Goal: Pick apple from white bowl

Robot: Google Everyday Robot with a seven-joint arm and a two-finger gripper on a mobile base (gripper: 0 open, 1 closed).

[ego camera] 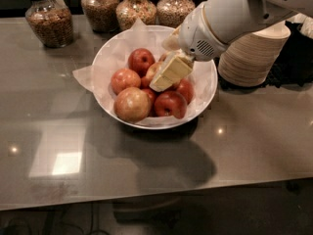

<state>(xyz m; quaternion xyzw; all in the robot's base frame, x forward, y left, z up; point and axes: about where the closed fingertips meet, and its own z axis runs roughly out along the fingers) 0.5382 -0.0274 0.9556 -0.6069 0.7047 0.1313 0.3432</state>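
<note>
The white bowl [205,89], wide and lined with crinkled white paper, stands at the middle of the dark table. It holds several apples. The pale yellow apple [152,71] with a pink blush lies near the bowl's centre, partly hidden behind my gripper. My gripper [165,75] reaches down from the upper right into the bowl and is right against this apple's right side. Deep red apples [141,60] [169,105] lie behind and in front of it. A large mottled orange-red apple [131,104] lies at the bowl's front left.
Several glass jars of grains [49,21] [137,8] stand along the back of the table. A stack of beige disposable bowls [249,55] stands just right of the white bowl, under my arm. The table's front edge runs along the bottom.
</note>
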